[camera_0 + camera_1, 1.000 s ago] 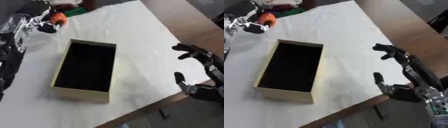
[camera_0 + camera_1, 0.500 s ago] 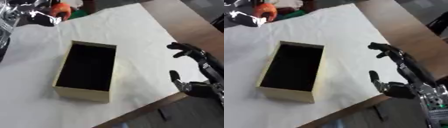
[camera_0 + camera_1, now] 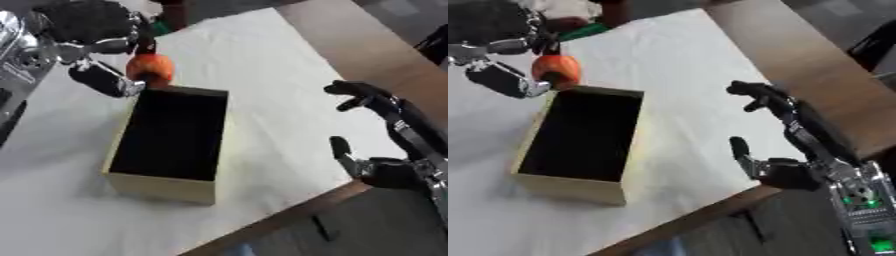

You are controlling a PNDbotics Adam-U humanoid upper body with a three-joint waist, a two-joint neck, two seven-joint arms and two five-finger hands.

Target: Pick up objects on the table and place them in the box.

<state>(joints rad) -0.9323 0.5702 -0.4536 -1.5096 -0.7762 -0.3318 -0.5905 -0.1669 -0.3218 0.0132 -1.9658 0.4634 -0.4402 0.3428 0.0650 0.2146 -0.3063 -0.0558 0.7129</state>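
The box (image 3: 171, 142), a pale tan open carton with a dark empty interior, sits left of centre in the frame on the white cloth (image 3: 254, 65) that covers the table (image 3: 367, 45). Nothing shows inside it, so you are at the carry-and-place step for what looks like the first object.

Your left hand (image 3: 83, 37) is in the upper left of the frame, its fingers and thumb curled round a small orange round object (image 3: 150, 69), which hangs just above the far rim of the box, at its upper-left corner. Your right hand (image 3: 785, 135) is at the lower right, near the table's edge and well apart from the box, fingers relaxed and spread, holding nothing.

At the top edge, behind the left hand, something green (image 3: 162, 24) and something dark red (image 3: 172, 7) lie beyond the cloth's far edge; you cannot tell what they are.

Your next move, judging from this, is to bring the orange object further over the dark opening, clear of the rim, then spread the fingers. Released where it is, it could catch the rim and roll outside.
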